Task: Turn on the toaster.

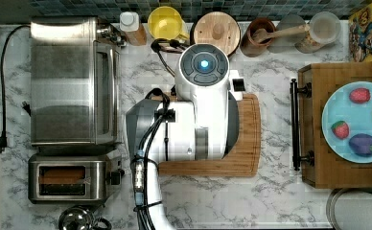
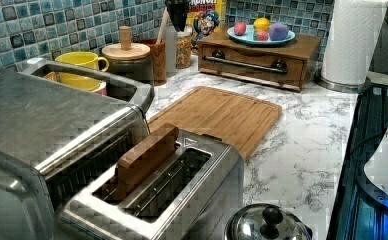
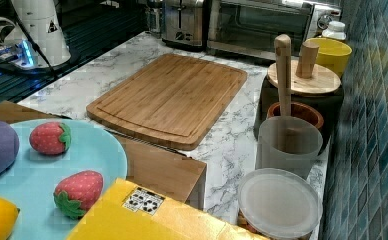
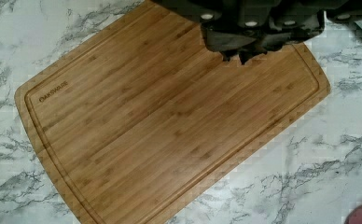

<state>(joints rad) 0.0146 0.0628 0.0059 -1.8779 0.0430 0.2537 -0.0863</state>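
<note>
Steel slots fill the foreground of the left view: the toaster [image 2: 152, 195] sits at the counter's [image 2: 302, 150] near end, a wooden slice [image 2: 147, 155] standing in one slot, with the larger toaster oven [image 2: 47, 125] just beside it. From the top view, your target, the toaster [image 1: 69, 179], lies at the lower left, touching or nearly touching the toaster oven [image 1: 71, 81] above it. Its slots run along the top view's left-right line, and its black lever [image 1: 115, 178] juts from the end facing the arm. The arm's white body [image 1: 201, 115] hangs over the cutting board [image 1: 246, 143], so the lever lies toward the top view's lower left of the claw. In the wrist view the claw [image 4: 237, 56] hovers above the cutting board [image 4: 170, 121], its tips together or nearly so, gripping nothing. Expect a sideways travel off the board toward that lever end, then a downward press; the toaster oven's closeness leaves little room on that side.
</note>
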